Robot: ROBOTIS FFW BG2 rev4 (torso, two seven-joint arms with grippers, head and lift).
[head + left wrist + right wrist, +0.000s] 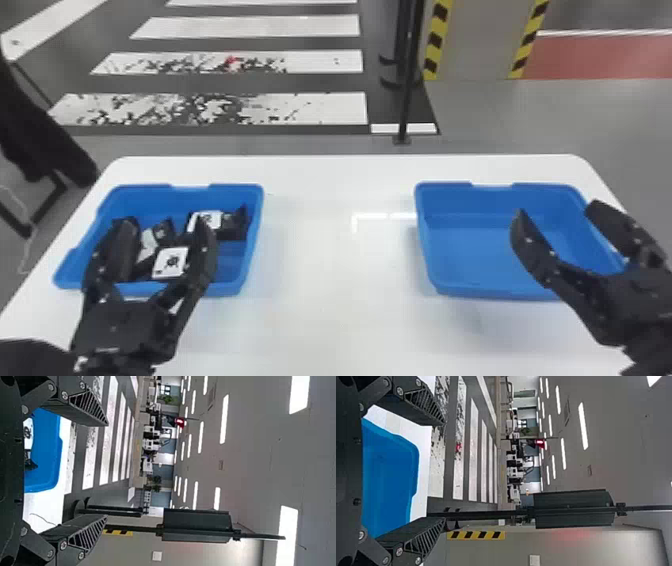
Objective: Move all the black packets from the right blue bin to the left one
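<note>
Gaping: left pincer (164, 221), right pincer (557, 208); black packets (171, 262) lie in left bin (235, 191).

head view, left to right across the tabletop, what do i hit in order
Left blue bin with black packets in it → middle stretch of the white table → right blue bin

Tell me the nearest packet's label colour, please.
White label with black marks; best in the head view.

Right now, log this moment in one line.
left bin: black packets inside; right bin: no packets seen; left gripper: open, at left bin; right gripper: open, at right bin
</note>
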